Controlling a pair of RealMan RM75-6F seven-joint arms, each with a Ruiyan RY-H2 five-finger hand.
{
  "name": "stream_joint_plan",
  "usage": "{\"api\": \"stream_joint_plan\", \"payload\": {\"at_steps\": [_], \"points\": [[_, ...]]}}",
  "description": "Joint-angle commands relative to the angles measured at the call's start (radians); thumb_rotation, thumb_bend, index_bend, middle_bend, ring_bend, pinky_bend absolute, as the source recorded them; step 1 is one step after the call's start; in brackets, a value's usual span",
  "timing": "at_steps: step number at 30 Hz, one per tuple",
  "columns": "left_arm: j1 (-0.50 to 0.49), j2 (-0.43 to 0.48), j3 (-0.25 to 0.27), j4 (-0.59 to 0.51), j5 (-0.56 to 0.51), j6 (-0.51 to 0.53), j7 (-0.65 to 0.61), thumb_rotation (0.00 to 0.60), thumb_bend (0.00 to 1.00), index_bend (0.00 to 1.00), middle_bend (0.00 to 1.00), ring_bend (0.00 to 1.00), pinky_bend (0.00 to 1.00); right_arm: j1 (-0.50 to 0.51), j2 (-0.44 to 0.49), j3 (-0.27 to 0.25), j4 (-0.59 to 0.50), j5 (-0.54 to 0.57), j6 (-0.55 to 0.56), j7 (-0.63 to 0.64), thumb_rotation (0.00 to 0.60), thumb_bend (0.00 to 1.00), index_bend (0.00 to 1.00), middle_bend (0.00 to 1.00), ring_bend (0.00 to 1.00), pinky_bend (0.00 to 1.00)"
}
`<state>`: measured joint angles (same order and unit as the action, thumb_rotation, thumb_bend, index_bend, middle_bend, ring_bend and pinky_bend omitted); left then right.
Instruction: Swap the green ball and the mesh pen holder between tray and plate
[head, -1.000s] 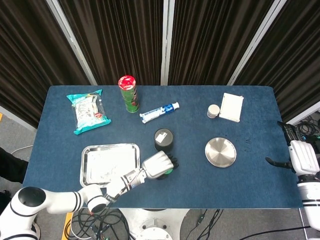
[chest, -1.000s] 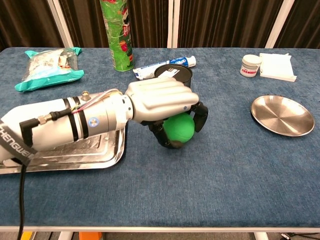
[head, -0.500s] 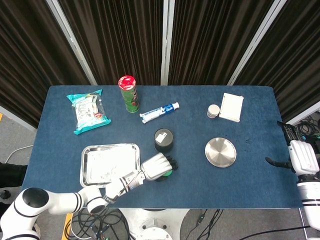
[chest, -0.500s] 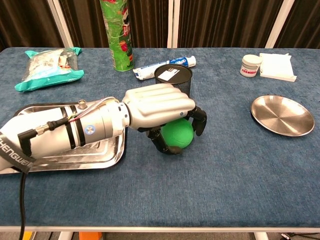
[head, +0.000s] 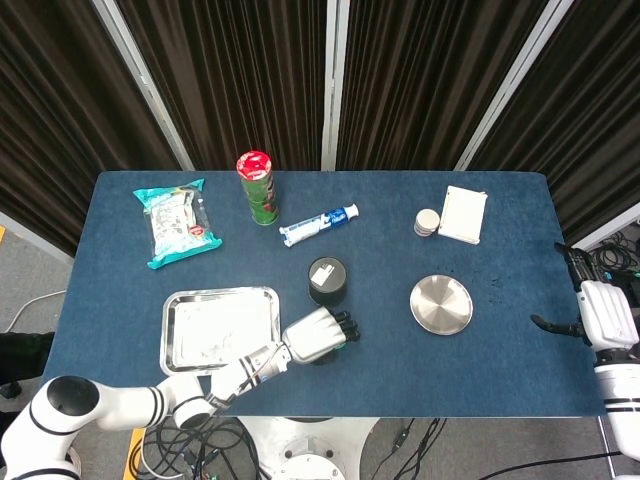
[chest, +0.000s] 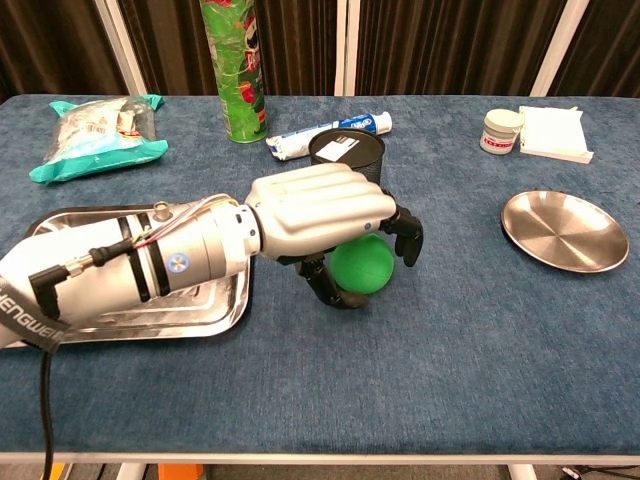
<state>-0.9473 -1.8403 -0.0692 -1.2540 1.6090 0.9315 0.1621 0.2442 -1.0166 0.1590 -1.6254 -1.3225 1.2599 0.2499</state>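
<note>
The green ball (chest: 362, 265) rests on the blue table just right of the steel tray (chest: 60, 215). My left hand (chest: 320, 210) arches over it, fingers lifted off its right side and thumb low at its left. In the head view that hand (head: 318, 335) hides the ball. The black mesh pen holder (chest: 347, 155) stands upright on the table right behind the hand, also seen in the head view (head: 327, 280). The round steel plate (head: 441, 304) lies bare to the right. My right hand (head: 600, 320) hangs beyond the table's right edge, holding nothing.
At the back stand a green chip can (head: 257, 187), a toothpaste tube (head: 318, 224), a teal snack bag (head: 176, 222), a small white jar (head: 427, 222) and a white box (head: 464, 214). The tray (head: 220, 325) holds nothing.
My left hand's fingers have unwrapped from the green ball and spread away from it; the ball now sits on the table. The right hand has not moved.
</note>
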Motion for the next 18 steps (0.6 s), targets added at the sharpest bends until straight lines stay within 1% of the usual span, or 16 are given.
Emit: {"api": "stream_joint_plan", "payload": {"at_steps": [1,5,9,13,18], "points": [[0.004,0.004,0.002,-0.009,0.003,0.01,0.001,0.6,0.22,0.34,0.31,0.27,0.62,-0.001,0.0,0.001,0.0,0.0,0.0,0.001,0.6,0.03,0.0,0.08,0.0,0.15],[0.015,0.031,0.005,-0.051,0.014,0.042,0.008,0.6,0.21,0.34,0.31,0.27,0.62,-0.003,0.003,0.003,-0.001,0.0,0.003,0.003,0.6,0.03,0.0,0.08,0.0,0.15],[0.037,0.085,0.001,-0.124,0.023,0.089,0.035,0.6,0.21,0.33,0.31,0.27,0.62,-0.006,0.007,0.004,-0.002,0.001,0.005,0.004,0.6,0.03,0.0,0.08,0.0,0.15],[0.055,0.151,-0.034,-0.19,0.005,0.128,0.05,0.6,0.21,0.33,0.31,0.27,0.62,-0.006,0.007,0.007,-0.004,0.002,0.005,0.005,0.6,0.03,0.0,0.08,0.0,0.15],[0.058,0.2,-0.089,-0.221,-0.044,0.137,0.046,0.6,0.2,0.33,0.31,0.27,0.61,-0.009,0.015,0.019,-0.01,0.006,0.019,0.009,0.6,0.03,0.0,0.08,0.0,0.15]]}}
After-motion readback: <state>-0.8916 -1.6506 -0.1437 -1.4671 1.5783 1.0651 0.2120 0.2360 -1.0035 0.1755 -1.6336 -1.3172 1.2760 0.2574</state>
